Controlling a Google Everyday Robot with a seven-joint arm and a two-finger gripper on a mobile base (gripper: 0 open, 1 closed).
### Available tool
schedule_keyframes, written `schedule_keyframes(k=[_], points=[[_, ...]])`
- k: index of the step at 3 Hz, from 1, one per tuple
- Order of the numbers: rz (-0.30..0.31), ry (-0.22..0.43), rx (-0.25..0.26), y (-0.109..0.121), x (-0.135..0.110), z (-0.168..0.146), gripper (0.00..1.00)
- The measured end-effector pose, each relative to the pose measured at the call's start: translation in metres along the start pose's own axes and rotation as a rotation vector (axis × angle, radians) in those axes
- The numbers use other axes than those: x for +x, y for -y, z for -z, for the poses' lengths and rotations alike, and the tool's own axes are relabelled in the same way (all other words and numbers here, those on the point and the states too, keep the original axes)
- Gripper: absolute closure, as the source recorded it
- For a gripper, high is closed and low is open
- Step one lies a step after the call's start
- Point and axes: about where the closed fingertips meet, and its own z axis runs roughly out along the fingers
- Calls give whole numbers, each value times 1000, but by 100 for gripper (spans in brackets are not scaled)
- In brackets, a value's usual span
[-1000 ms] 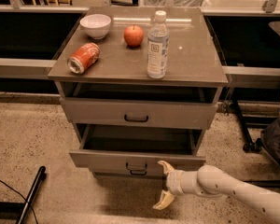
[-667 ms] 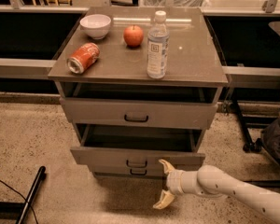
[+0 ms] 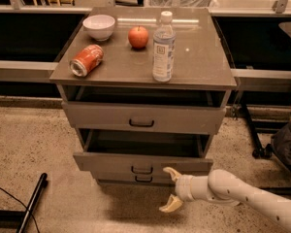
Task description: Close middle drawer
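The middle drawer (image 3: 111,161) of the grey cabinet stands pulled out, its dark inside showing above its flat front panel and its small dark loop handle (image 3: 142,169) centred. My gripper (image 3: 170,189) is open and empty, just right of and below that handle. Its upper fingertip (image 3: 169,172) is at the lower edge of the drawer front. Its lower fingertip (image 3: 169,207) hangs over the floor in front of the bottom drawer. The white arm reaches in from the lower right.
The top drawer (image 3: 184,119) is slightly out. The bottom drawer handle (image 3: 143,179) shows just under the middle front. On the cabinet top (image 3: 203,57) are a white bowl (image 3: 99,26), an apple (image 3: 138,37), a water bottle (image 3: 163,47) and a lying soda can (image 3: 86,60). A black bar (image 3: 31,203) lies on the floor at left.
The middle drawer front has slid slightly back toward the cabinet. The gripper has stayed almost in place at its lower right, still open.
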Motion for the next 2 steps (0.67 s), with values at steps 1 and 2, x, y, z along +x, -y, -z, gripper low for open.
schedule_keyframes(k=[1, 2], points=[[18, -2, 9, 10, -2, 7, 39], [33, -5, 31, 30, -3, 11, 32]])
